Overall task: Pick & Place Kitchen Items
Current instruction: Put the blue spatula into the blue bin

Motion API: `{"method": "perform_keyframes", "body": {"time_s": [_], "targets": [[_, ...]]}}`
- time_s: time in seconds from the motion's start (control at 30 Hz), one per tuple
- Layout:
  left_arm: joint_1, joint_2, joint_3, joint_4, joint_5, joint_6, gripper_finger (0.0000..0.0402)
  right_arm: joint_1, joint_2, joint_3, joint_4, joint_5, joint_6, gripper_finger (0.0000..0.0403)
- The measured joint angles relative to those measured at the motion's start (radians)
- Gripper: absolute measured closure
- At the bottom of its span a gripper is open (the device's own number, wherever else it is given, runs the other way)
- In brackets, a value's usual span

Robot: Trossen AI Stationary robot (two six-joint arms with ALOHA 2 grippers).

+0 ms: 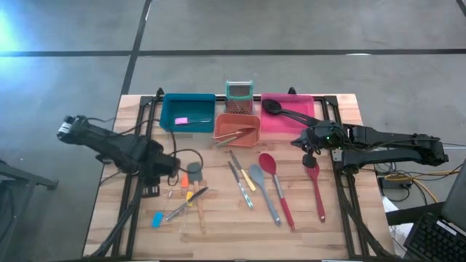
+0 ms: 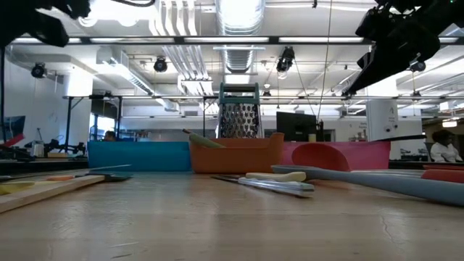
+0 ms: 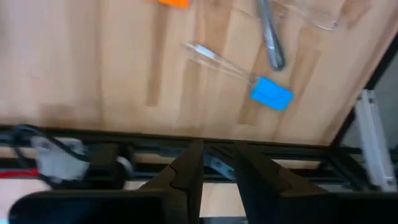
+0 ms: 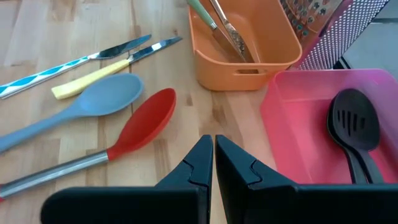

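- My left gripper [image 3: 217, 171] hovers above the table's left edge, fingers nearly together, empty; blue spatula [image 3: 272, 93] lies ahead.
- My right gripper [image 4: 213, 163], pressed closed, hangs between red spoon [image 4: 143, 121] and pink bin [image 4: 292, 134].

My left arm reaches in from the left edge, bent at the elbow, wrist angled over the left part of the table. Left gripper [image 3: 214, 168] — fingers [image 3: 186, 174] pointing down, a narrow gap between them, nothing in them. My right arm comes in from the right edge, stretched nearly straight toward the middle, green light on the wrist. Right gripper [image 4: 213, 163] — fingers pressed together tip to tip, empty, held above the table surface, not touching it.
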Motion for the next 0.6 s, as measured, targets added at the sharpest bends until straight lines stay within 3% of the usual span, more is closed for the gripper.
{"method": "perform_keyframes", "body": {"time_s": [0.37,0.6], "targets": [[-0.155,-0.017,-0.095,0.334,0.052,-0.375,0.0310,0.000,0.000,0.000,0.000,0.000,0.000,0.0390],[-0.197,-0.017,-0.240,0.578,0.071,-0.477,0.0310,0.000,0.000,0.000,-0.001,0.000,0.000,0.0390]]}}
